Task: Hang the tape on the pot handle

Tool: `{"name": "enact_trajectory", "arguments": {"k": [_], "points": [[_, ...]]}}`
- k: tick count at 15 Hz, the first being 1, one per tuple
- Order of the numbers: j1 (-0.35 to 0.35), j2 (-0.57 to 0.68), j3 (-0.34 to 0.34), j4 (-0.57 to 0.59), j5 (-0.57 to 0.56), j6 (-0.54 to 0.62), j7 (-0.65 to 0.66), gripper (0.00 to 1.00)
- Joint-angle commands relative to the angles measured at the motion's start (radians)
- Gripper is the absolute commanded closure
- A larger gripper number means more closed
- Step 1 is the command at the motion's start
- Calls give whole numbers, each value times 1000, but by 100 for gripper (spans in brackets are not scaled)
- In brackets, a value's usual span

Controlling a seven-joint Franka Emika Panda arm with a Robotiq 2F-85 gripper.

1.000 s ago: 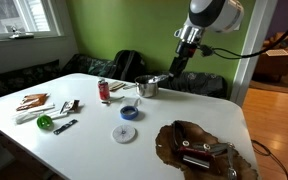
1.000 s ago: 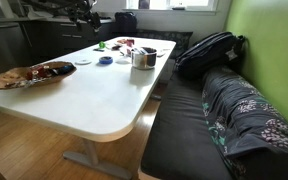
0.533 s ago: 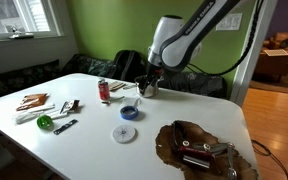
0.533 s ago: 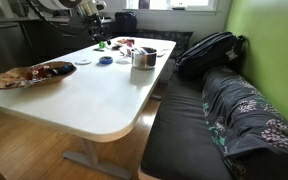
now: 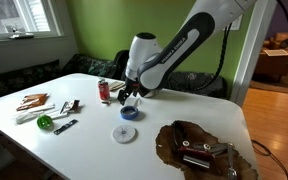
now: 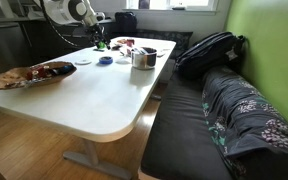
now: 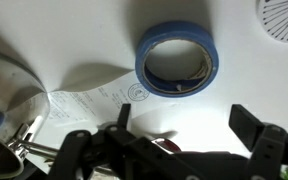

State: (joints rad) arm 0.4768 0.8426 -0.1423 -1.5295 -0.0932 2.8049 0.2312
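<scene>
The white table carries the tape, pot, red can and white disc.

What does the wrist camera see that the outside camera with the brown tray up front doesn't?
Only the wrist view shows the hole through the tape up close, small print on a sheet beside it, and the open gripper hanging above. Only the exterior view shows much of the arm, the brown tray and the window. Both show the blue tape lying flat on the white table, with the white disc nearby.
</scene>
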Motion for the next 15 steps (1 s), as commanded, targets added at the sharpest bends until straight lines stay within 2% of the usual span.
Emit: {"name": "enact_trajectory", "arguments": {"k": [1, 6, 9, 10, 11, 15], "points": [[-19, -1, 17, 6, -26, -5, 14, 0], [9, 86, -55, 93, -29, -133, 158, 0], [-59, 127, 4, 128, 22, -137, 162, 0], [-71, 140, 16, 140, 26, -135, 160, 9], [-89, 162, 37, 162, 34, -137, 148, 26], [-119, 219, 69, 224, 47, -130, 144, 58]]}}
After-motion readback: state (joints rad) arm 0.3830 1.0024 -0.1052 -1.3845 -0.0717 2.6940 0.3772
